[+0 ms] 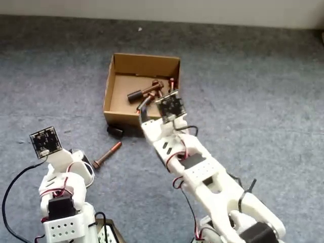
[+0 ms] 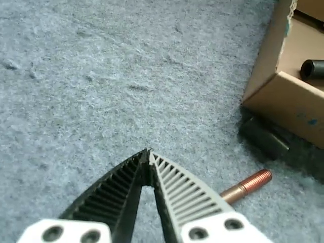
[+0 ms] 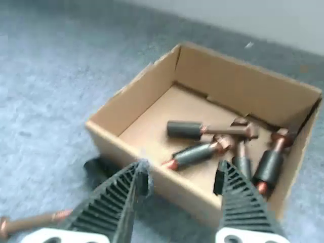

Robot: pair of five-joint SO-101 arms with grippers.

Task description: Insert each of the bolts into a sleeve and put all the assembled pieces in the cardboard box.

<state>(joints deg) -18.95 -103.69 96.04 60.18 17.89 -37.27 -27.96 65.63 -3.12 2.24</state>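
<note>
Grey carpeted surface [image 1: 243, 81] carries all items. At 12 o'clock in the high view stands the open cardboard box [image 1: 147, 63]. Inside it lie what appear to be four assembled pieces [image 3: 197, 152], bunched toward its 3 o'clock side; the blur makes the count uncertain. One black sleeve [image 1: 115, 131] lies just beside the box's 7 o'clock corner. One copper bolt [image 1: 107, 154] lies loose farther out on the same line. Over the box's 6 o'clock wall hangs the right claw [image 3: 182, 172], fingers apart, nothing between them. Low beside the bolt sits the left claw [image 2: 148, 158], fingers together, empty.
</note>
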